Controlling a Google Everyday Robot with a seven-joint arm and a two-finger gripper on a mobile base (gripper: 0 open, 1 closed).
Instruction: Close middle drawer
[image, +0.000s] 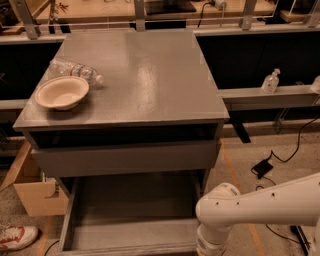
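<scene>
At bottom centre, middle drawer (130, 227) is pulled far out of the grey cabinet (145, 80), inside bare, front edge almost at the frame's lower border. Just above it, a taller grey drawer front (125, 157) sits flush, with a dark open slot between it and the cabinet top. Lowest drawer is hidden.

White robot arm (260, 202) reaches in from the right edge and bends down at a rounded joint (220, 205) over the drawer's front right corner. The wrist (211, 242) runs off the bottom of the frame. The gripper is out of frame below the wrist, near that corner; it is shut; cannot tell whether it touches the drawer.

On the cabinet top, front left: shallow beige bowl (62, 92), upright, with a clear plastic water bottle (75, 71) lying on its side just behind it, touching or nearly so.

Floor left of the cabinet: cardboard box (37, 197), white shoe with red trim (15, 236). Right: pump bottle (270, 81) on a grey ledge, black adapter with cable (262, 168) on the floor.
</scene>
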